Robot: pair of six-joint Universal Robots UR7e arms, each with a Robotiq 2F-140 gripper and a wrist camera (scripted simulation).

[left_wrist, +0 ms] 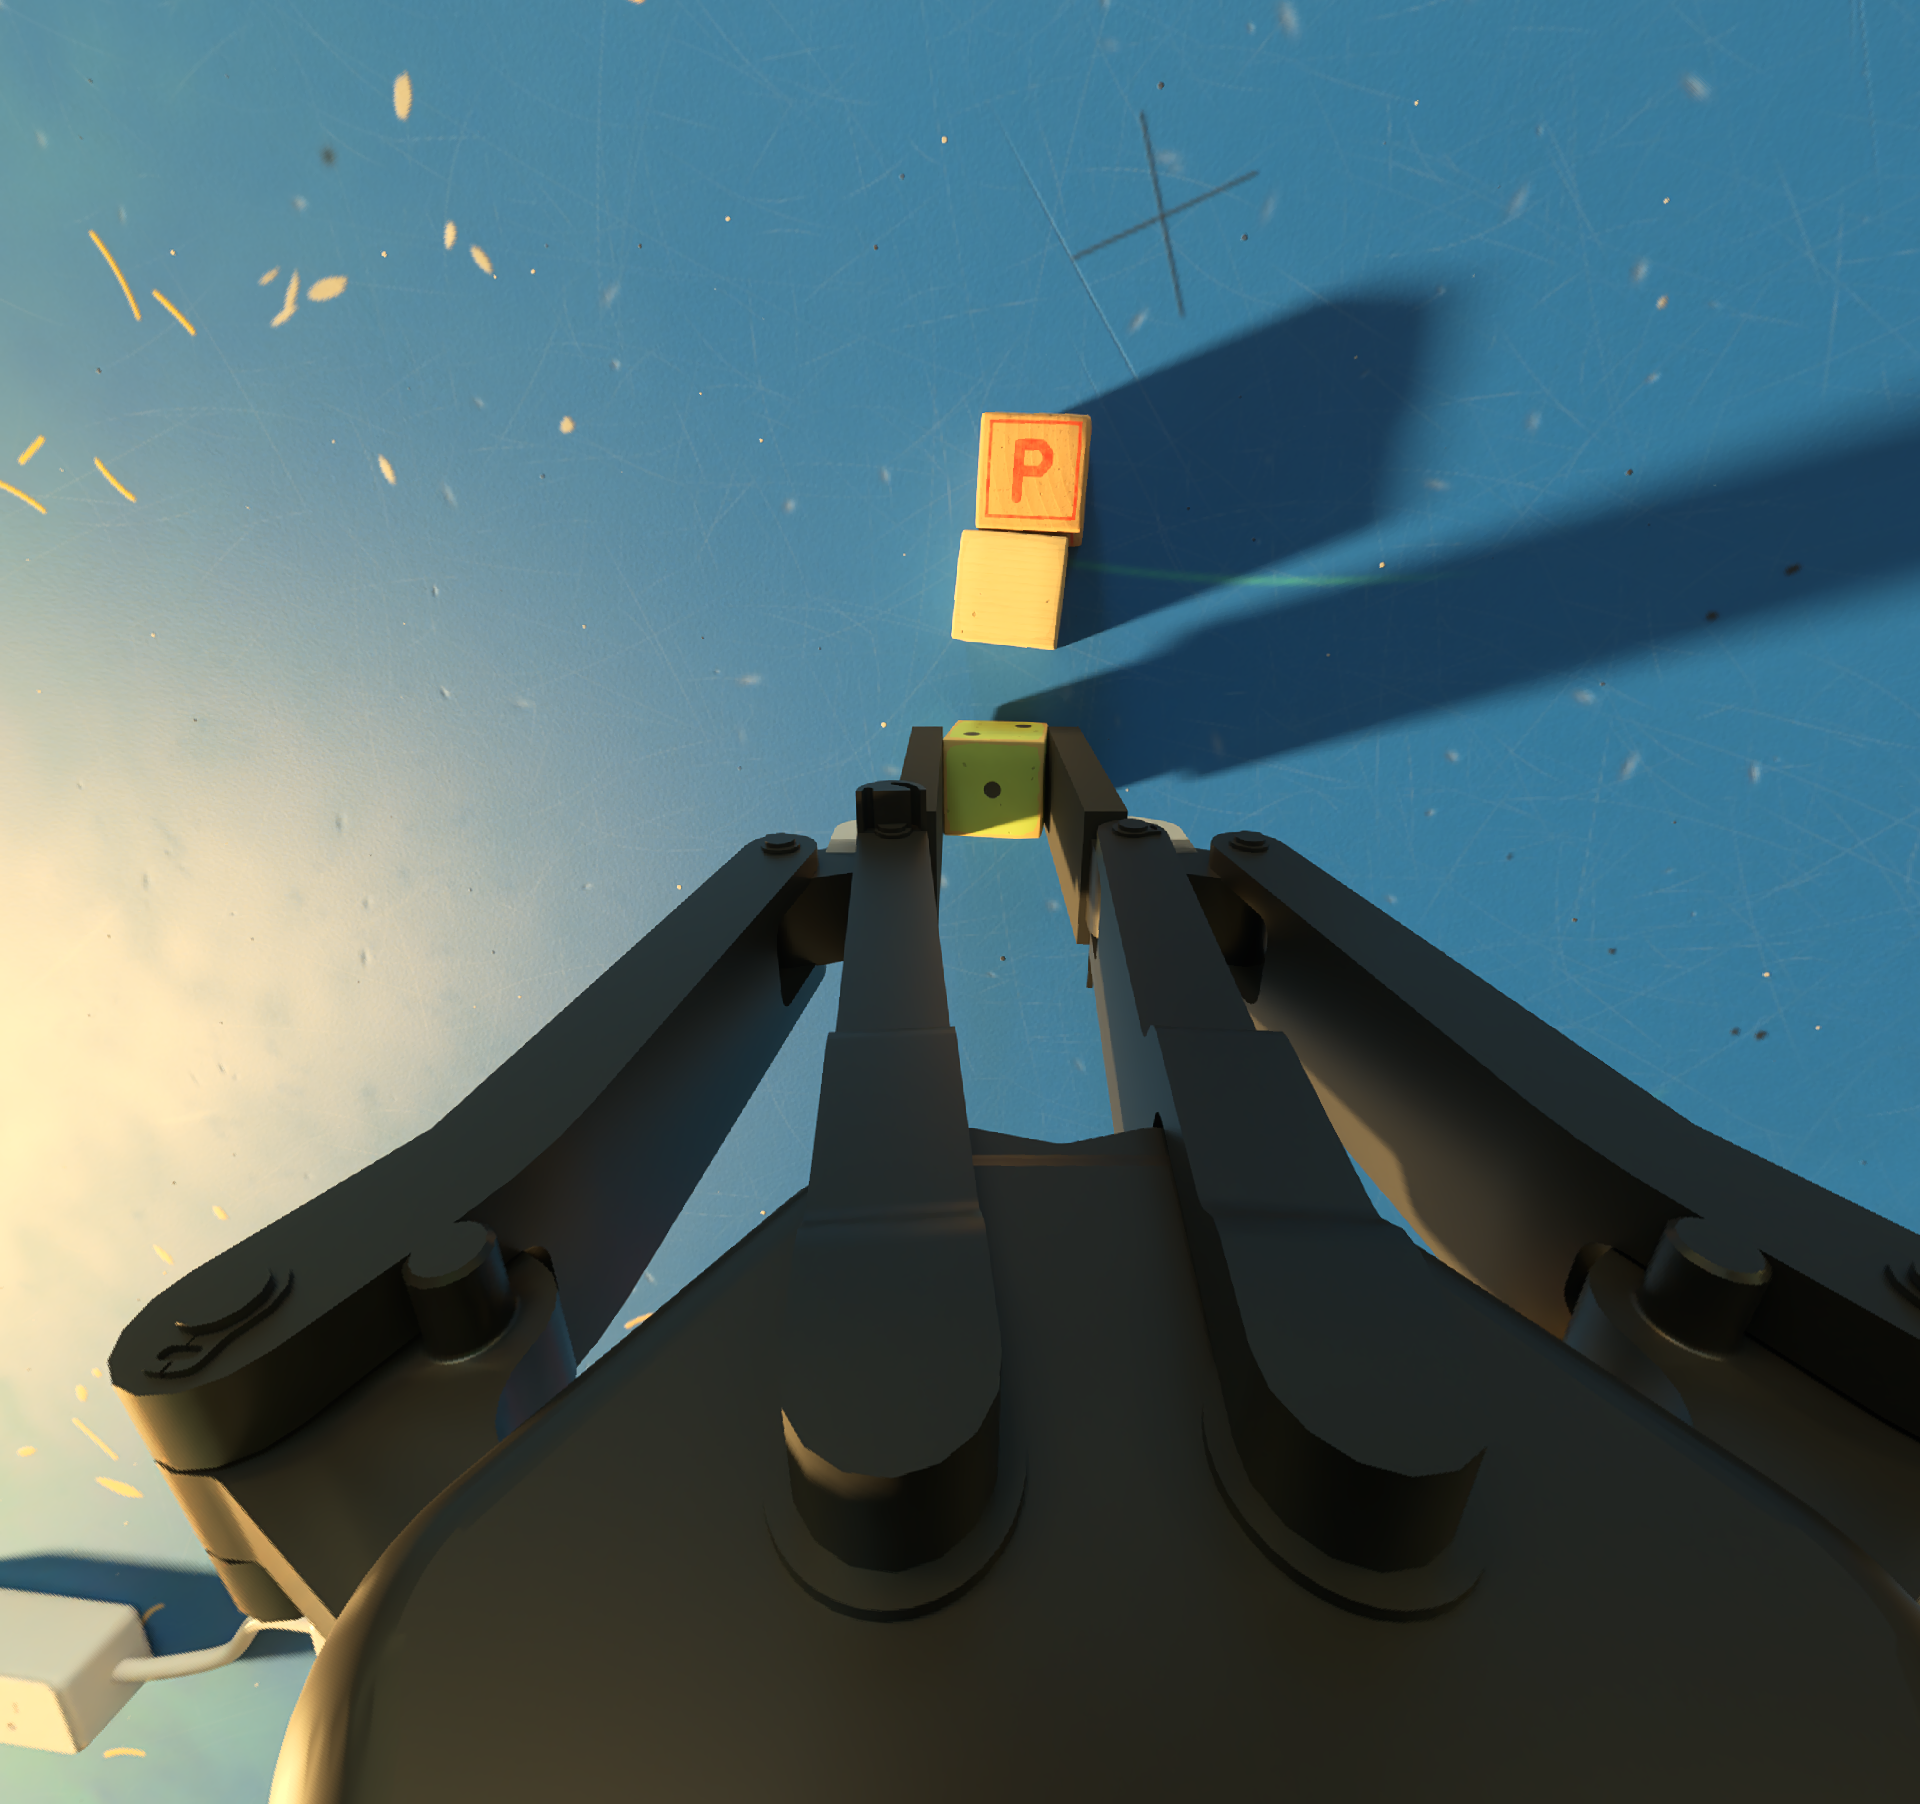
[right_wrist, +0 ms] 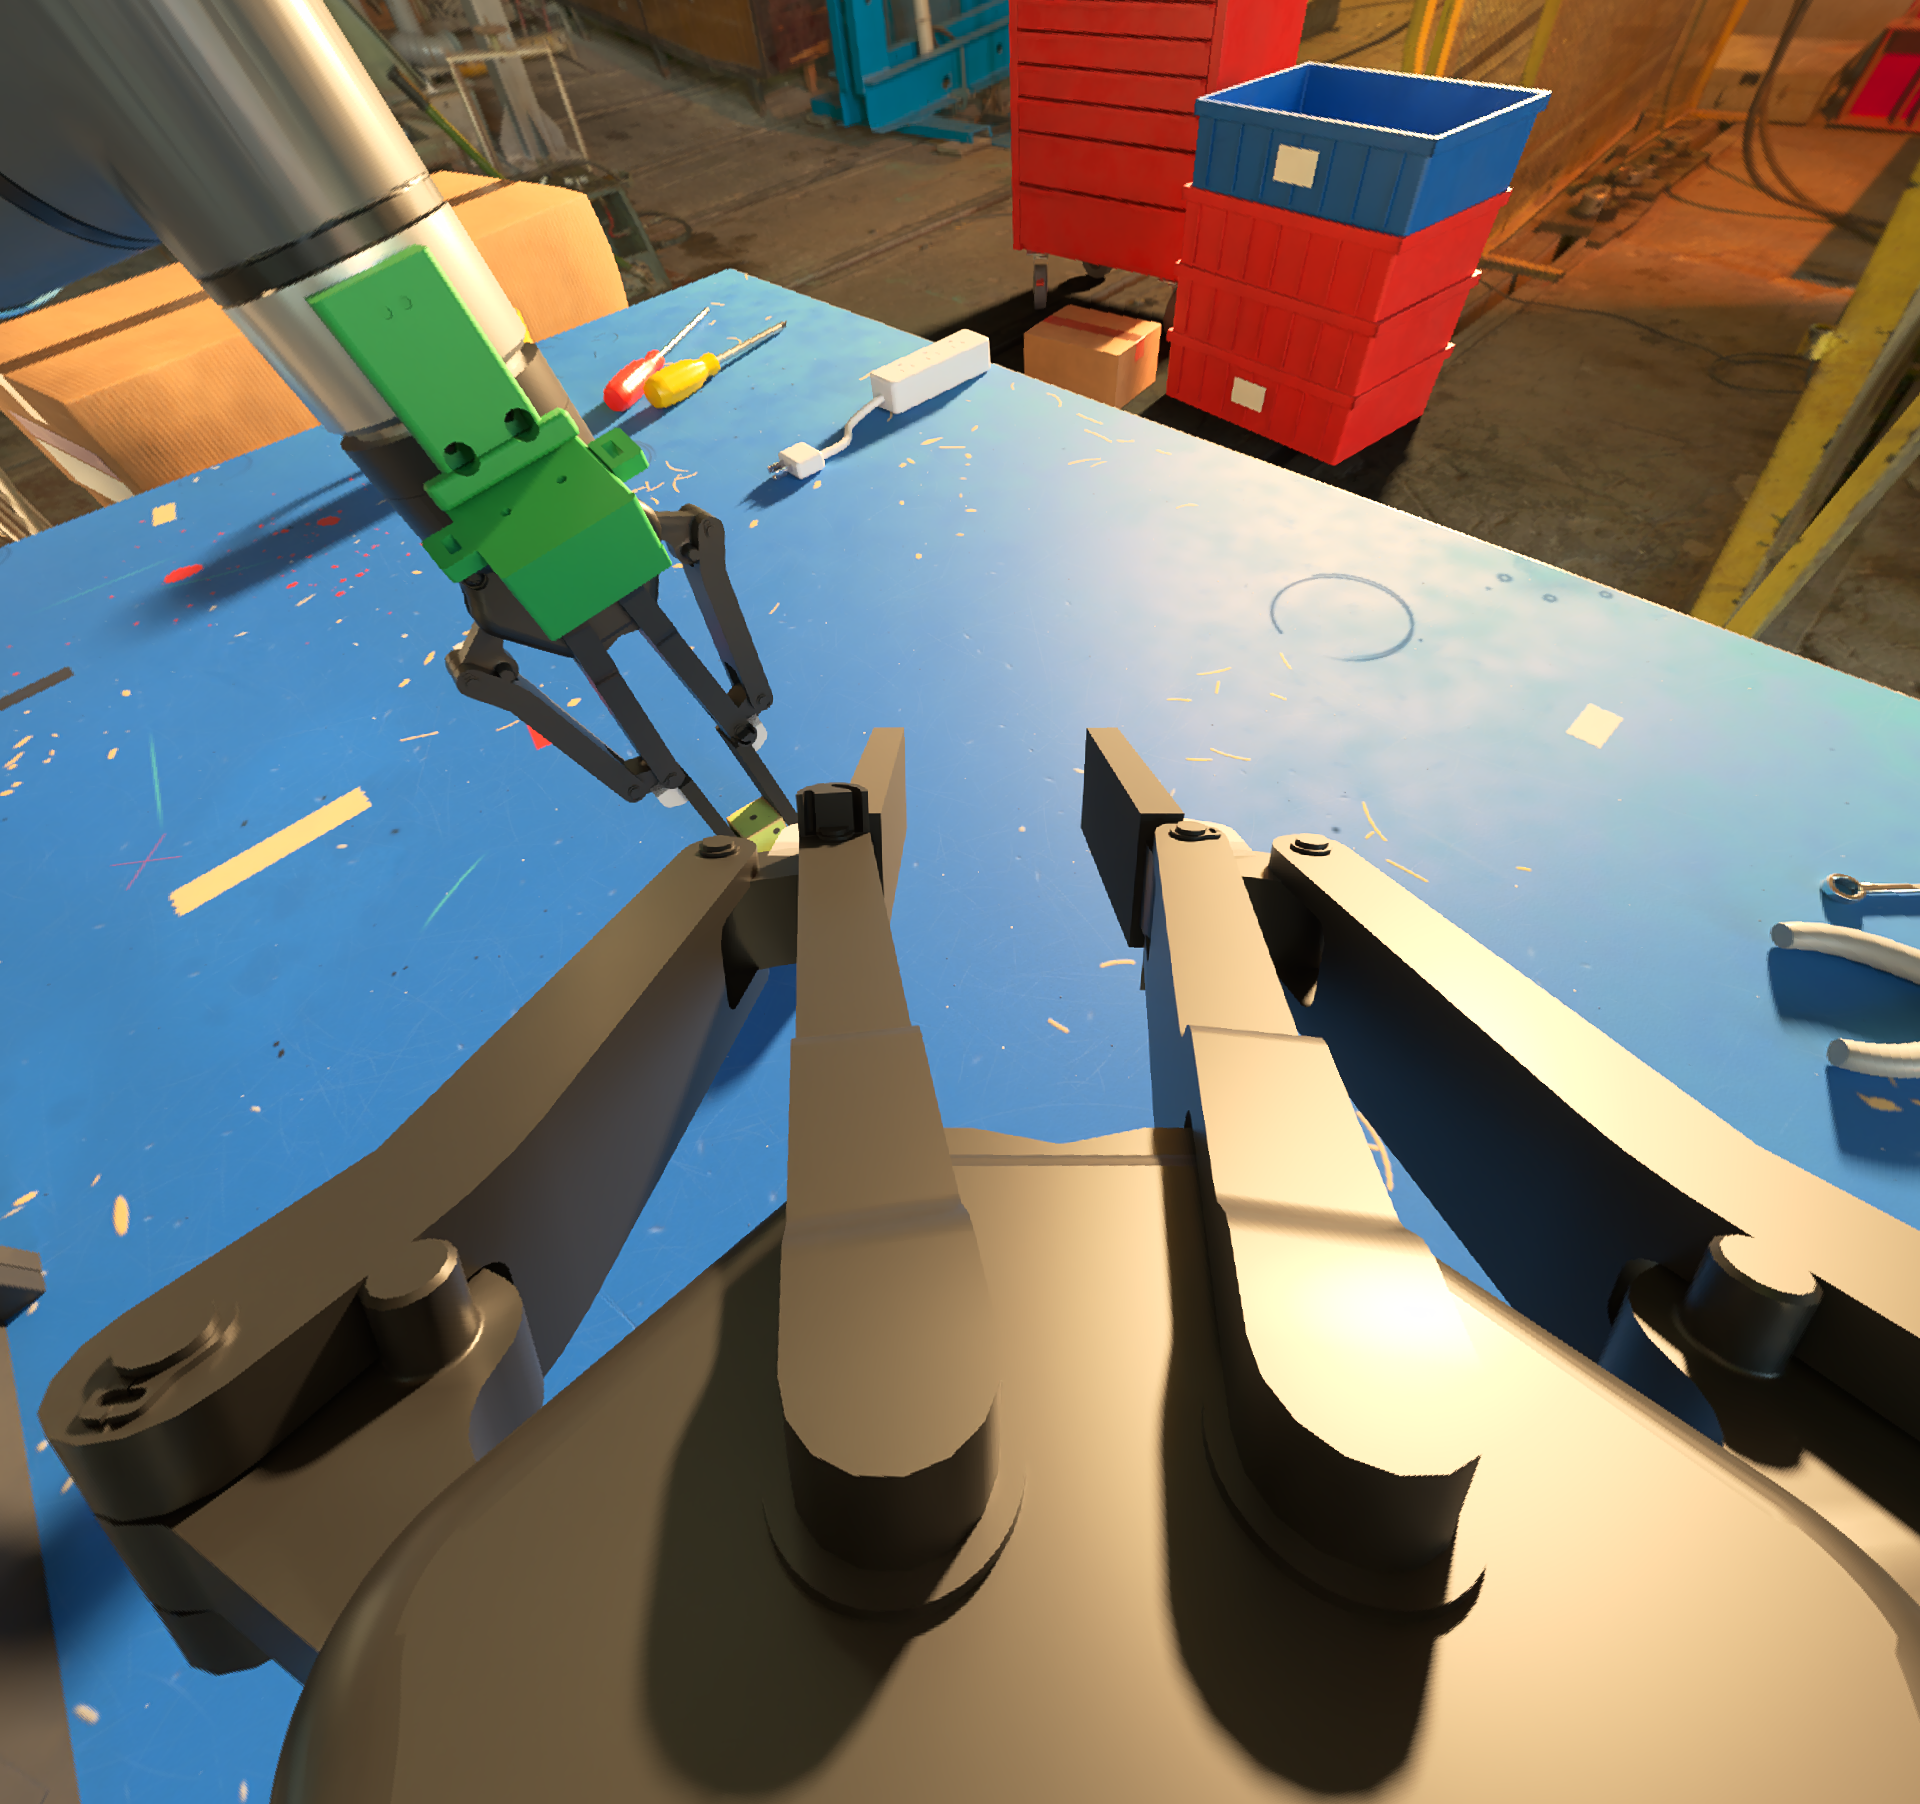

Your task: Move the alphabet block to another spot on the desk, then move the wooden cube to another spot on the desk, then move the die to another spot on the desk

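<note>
Left wrist view, centre of frame: left claw pinching the die, one finger flat against each side face. Yellow-green cube with no long axis; single-pip face turned toward the camera, two-pip face on the far upper side, edges square to the fingers. Whether resting on the blue table or lifted clear, cannot tell.

Just above the die in the frame: wooden cube, plain pale face up, apart from the claw tips by a narrow strip of table. Directly above that: alphabet block, orange with a red letter and border, touching or nearly touching the cube's far edge, set a little to the right and turned very slightly. All three in a near-vertical line up the middle of the frame, long dark shadows thrown to the right. White adapter with cord in the lower left corner.

Right wrist view: right claw partly open, nothing between the fingers, over bare table. Left claw at centre left, tips down at the table, a sliver of die showing behind the near finger. Two screwdrivers and a power strip near the upper edge of the table.
</note>
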